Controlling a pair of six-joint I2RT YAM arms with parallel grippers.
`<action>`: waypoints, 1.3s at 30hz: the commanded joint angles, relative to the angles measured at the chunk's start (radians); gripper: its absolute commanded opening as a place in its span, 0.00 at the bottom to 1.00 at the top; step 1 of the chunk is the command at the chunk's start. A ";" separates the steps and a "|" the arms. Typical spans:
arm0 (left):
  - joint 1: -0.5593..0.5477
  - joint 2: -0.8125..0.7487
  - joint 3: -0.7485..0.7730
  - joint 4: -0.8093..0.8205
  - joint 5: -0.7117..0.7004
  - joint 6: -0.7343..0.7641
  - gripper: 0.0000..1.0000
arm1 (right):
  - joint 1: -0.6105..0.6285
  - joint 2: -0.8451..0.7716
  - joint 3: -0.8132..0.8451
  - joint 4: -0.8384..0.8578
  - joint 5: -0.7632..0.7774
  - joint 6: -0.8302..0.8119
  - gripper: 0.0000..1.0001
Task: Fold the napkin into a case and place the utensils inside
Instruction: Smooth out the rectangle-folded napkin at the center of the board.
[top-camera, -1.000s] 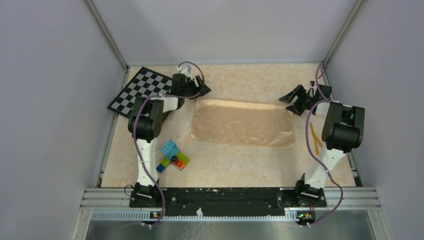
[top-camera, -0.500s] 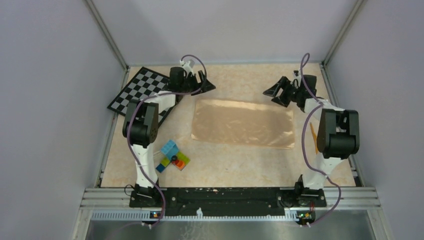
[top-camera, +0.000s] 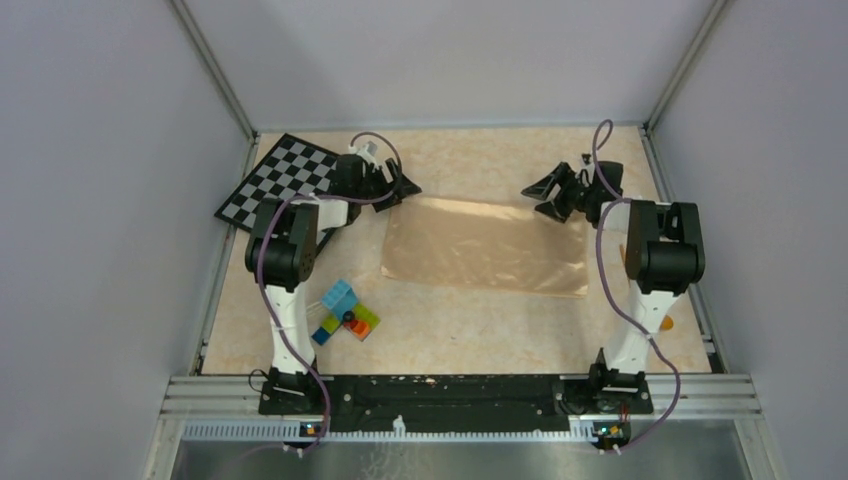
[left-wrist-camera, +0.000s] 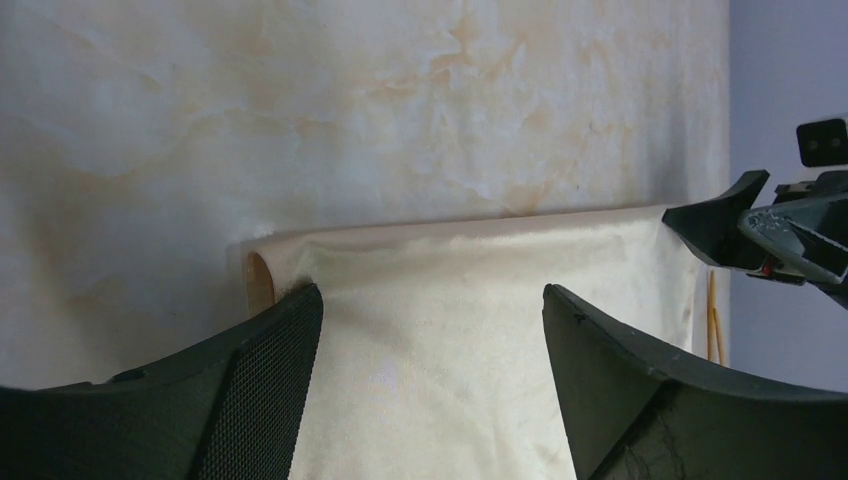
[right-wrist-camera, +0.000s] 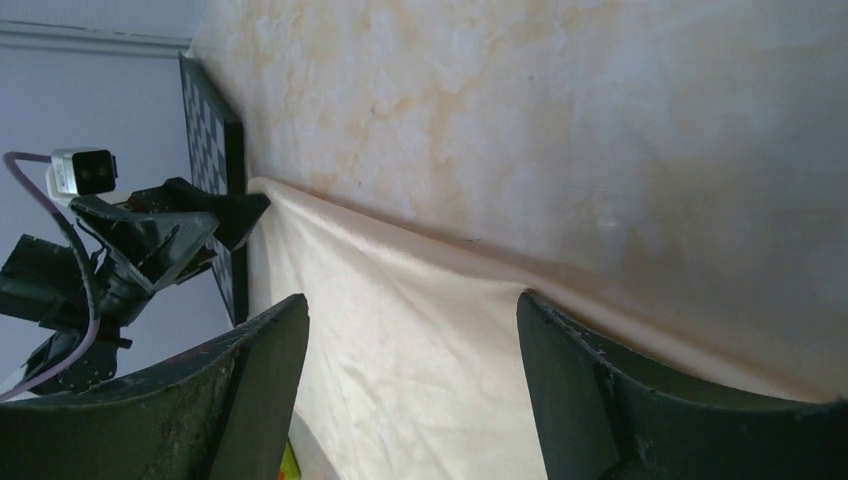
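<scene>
2 wide-open grippers at the far edge of the folded napkin.

At the tabletop's far-left corner lies the checkerboard (top-camera: 285, 178). Just right of it the left gripper (top-camera: 398, 186) sits at the napkin's far-left corner, jaws spread wide and pinching nothing. Whether its fingers touch the cloth cannot be told. The toy bricks (top-camera: 343, 315) lie toward the near-left, beside the left arm. The napkin (top-camera: 485, 245) lies flat mid-tabletop as a wide rectangle. The left wrist view shows its fold standing slightly open at that corner. The right gripper (top-camera: 541, 198) is over the far edge, a little in from the far-right corner, jaws spread and gripping nothing. The utensils (left-wrist-camera: 713, 318) lie by the tabletop's right edge, beyond the cloth, and show only as thin yellow slivers.
</scene>
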 joint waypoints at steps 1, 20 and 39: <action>0.028 0.045 0.001 0.057 -0.078 -0.013 0.86 | -0.060 0.041 -0.020 0.069 -0.012 -0.024 0.75; -0.019 -0.107 0.170 -0.253 -0.058 0.102 0.92 | -0.078 -0.314 0.124 -0.720 0.628 -0.307 0.74; -0.207 -0.767 -0.197 -0.531 0.162 0.239 0.94 | 0.057 -0.161 0.194 -1.044 0.692 -0.530 0.70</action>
